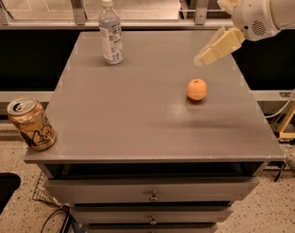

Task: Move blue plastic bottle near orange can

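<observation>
The blue plastic bottle (pixel 110 31) stands upright at the far left of the grey cabinet top (pixel 138 106); it is clear with a white cap and a pale label. The orange can (pixel 31 124) stands upright at the near left corner, tan with dark scribbles and a silver top. My gripper (pixel 205 58) hangs from the white arm at the upper right, above the far right part of the top, well to the right of the bottle and apart from it.
A round orange fruit (pixel 197 89) lies right of centre, just below the gripper. The cabinet has drawers (pixel 152 191) in front. A metal railing (pixel 138 23) runs behind. Cables (pixel 57 217) lie on the floor at the lower left.
</observation>
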Robot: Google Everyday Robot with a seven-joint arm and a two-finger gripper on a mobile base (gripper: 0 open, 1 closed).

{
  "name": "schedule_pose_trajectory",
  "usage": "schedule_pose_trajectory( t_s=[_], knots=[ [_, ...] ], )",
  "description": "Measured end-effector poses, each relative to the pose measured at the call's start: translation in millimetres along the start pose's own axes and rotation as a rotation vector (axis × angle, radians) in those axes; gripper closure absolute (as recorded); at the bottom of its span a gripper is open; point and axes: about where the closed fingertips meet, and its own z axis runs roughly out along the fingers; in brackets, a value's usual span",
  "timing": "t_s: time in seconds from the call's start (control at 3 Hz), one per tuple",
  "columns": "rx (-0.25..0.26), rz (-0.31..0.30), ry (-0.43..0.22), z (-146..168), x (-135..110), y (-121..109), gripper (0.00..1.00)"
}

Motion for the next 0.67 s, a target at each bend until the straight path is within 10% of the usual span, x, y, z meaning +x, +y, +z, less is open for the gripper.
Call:
schedule_pose_trajectory(
  t_s=[0.67],
  knots=[
    [-0.017,0.114,-0.152,29.7,-5.6,-15.1,0.0]
  ],
)
